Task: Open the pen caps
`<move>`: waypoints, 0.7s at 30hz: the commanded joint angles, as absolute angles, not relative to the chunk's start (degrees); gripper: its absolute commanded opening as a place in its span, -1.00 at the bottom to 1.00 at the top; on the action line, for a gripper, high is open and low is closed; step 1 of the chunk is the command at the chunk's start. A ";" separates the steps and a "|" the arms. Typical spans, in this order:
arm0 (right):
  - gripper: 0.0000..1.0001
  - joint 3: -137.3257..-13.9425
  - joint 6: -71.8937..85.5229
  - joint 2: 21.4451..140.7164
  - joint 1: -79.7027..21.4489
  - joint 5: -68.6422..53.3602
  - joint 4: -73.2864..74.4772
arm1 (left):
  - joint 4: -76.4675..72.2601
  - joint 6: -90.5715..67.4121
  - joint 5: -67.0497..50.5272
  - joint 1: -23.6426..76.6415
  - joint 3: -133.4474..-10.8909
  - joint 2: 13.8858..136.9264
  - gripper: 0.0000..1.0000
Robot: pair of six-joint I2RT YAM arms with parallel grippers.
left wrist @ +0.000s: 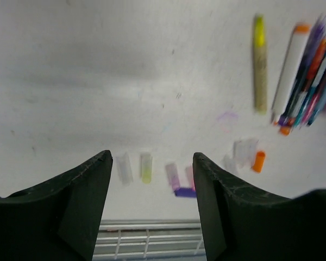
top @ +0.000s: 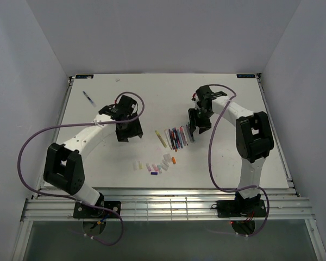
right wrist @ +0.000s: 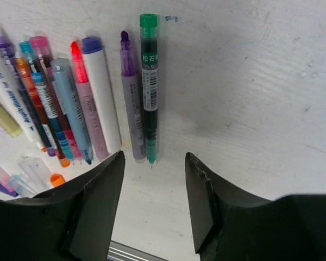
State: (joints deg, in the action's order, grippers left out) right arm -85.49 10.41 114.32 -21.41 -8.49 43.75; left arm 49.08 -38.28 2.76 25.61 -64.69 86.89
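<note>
Grippers: the left gripper [left wrist: 152, 157] and the right gripper [right wrist: 155, 157] are both released, jaws parted with nothing between them.
Pens: a tight row [top: 175, 138] lies side by side on the table [top: 152, 92] at the centre of the top view, just below the right gripper. In the right wrist view it fills the upper left, with the green pen [right wrist: 149, 87] rightmost, touching or just beside the purple pen [right wrist: 129, 103].
Pen caps: a loose scatter [top: 154, 165] lies below and left of the row in the top view. In the left wrist view it runs across the lower middle, from a clear cap [left wrist: 124, 167] and a yellow-green cap [left wrist: 146, 167] to an orange cap [left wrist: 258, 161] at the right.
Stray pen: one [top: 88, 98] lies alone in the upper left of the top view, well apart from the rest (whether it is capped is too small to tell).
Step in hand: probably choosing the next capped pen, since neither arm holds anything.
Doing it well: take the stray pen at the upper left, not one from the row, since those are already uncapped. One gripper should clamp the barrel and the other the cap alone, then pull straight along the pen's axis.
Risk: the pens are thin and packed close, so setting another down beside them may roll the row.
Progress: well along, judging by the many loose caps.
</note>
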 commanded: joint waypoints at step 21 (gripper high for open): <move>0.18 -107.39 25.40 101.95 -24.78 -36.99 63.98 | 41.24 -26.64 17.85 -7.64 -126.92 134.38 0.41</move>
State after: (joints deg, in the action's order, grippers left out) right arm -102.59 23.27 101.30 -24.84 -31.07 60.77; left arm 48.73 -30.72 20.05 -6.17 -125.01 137.45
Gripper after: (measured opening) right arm 0.591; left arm 0.709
